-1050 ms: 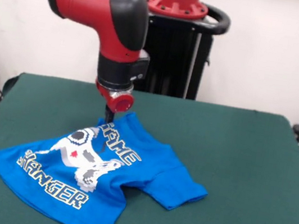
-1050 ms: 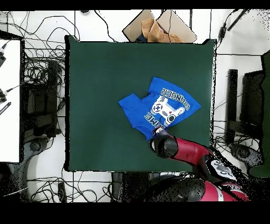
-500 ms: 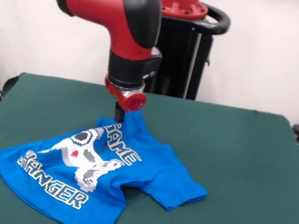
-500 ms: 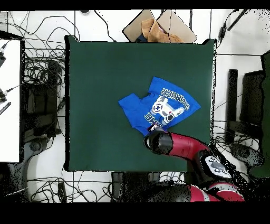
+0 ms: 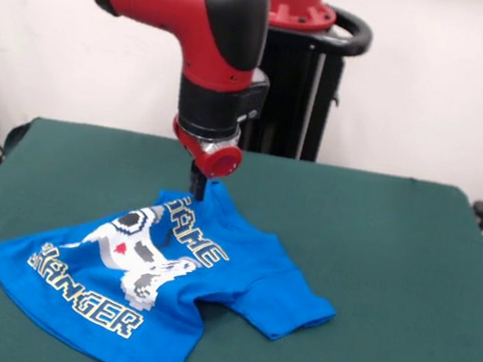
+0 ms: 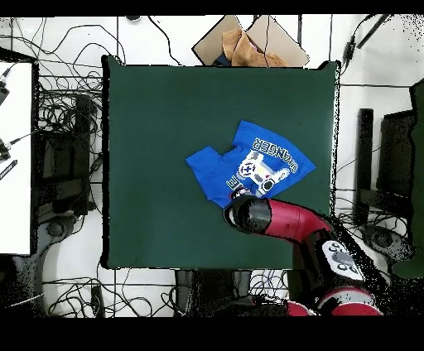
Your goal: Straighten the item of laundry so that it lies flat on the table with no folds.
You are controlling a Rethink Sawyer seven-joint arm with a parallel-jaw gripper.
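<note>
Worktop (image 5: 394, 260): large rectangle covered in dark green felt-like cloth, seen whole from overhead (image 6: 166, 124).
On the worktop: one blue T-shirt (image 5: 237, 268), also in the overhead view (image 6: 217, 170).
T-shirt print: white pixel game controller with "GAME CHANGER" lettering, facing up.
T-shirt lie: rumpled, not flat; the edge farthest from the front camera is peaked up off the cloth, one sleeve spread toward the worktop's middle, hem spread out.
T-shirt place: in the overhead view, toward the worktop's right side, nearer its bottom edge than its top.

Blue T-shirt (image 6: 248, 170) — rumpled — on green table (image 6: 166, 124), arm (image 6: 286, 225) overlapping.
</note>
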